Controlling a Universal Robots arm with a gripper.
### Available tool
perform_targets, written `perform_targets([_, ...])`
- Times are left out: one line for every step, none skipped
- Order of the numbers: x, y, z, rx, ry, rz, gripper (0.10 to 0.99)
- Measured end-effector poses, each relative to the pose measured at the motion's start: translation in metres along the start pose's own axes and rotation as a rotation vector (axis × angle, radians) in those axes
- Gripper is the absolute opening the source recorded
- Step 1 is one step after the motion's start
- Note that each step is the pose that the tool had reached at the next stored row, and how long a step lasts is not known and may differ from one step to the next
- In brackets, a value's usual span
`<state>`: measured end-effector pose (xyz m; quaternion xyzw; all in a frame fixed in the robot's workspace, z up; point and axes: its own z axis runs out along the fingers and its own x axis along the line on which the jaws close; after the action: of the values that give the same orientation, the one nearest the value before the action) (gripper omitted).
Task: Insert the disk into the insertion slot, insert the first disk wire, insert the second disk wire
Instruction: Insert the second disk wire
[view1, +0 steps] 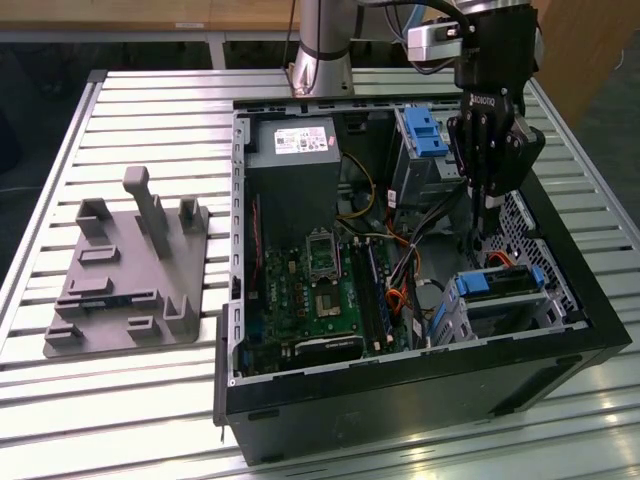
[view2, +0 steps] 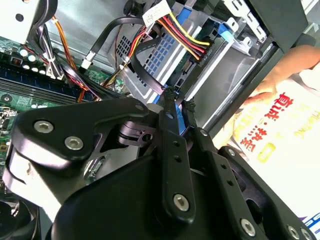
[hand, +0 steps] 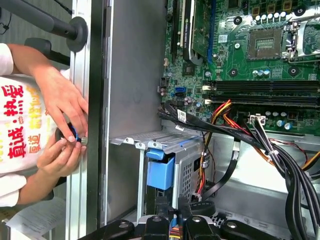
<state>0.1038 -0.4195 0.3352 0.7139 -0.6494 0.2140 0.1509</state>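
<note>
The disk (view1: 497, 283), in its blue carrier, sits inside the insertion slot (view1: 510, 318), a low grey cage at the case's near corner on the exterior view's right. Both wrist views show the carrier's blue end (hand: 160, 172) (view2: 165, 55) in the cage. A bundle of red, yellow and black wires (view2: 182, 37) reaches the disk's rear edge. My gripper (view1: 486, 228) hangs just above the disk, inside the case. Its fingers (view2: 168, 112) stand close together on the end of a looping black wire (view2: 147, 65), with something blue pinched between them.
A taller grey cage with a blue latch (view1: 422, 135) stands behind the gripper. The motherboard (view1: 310, 290) and loose cable bundles (hand: 270, 150) fill the case's middle. A person's hands (hand: 62, 120) work at the case's outer wall. A grey fixture (view1: 130, 270) lies on the slatted table.
</note>
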Motion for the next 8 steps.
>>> perform_targets([0.0,-0.0001,0.0001,0.0,0.0008,0.0,0.2])
perform_targets([0.0,-0.001,0.0003,-0.001,0.0017,-0.001,0.2])
perform_targets([0.0002,-0.0032,0.0004,-0.005,0.0019,-0.003,0.2])
perform_targets([0.0004,-0.0059,0.0007,-0.011,0.0012,-0.006,0.2])
perform_targets([0.0005,-0.0089,0.001,-0.02,0.0,-0.012,0.2])
perform_targets([0.0007,-0.0117,0.0013,-0.03,-0.0014,-0.018,0.2])
perform_targets([0.0009,-0.0146,0.0016,-0.04,-0.0026,-0.023,0.2])
perform_targets([0.0011,-0.0176,0.002,-0.05,-0.0038,-0.029,0.2])
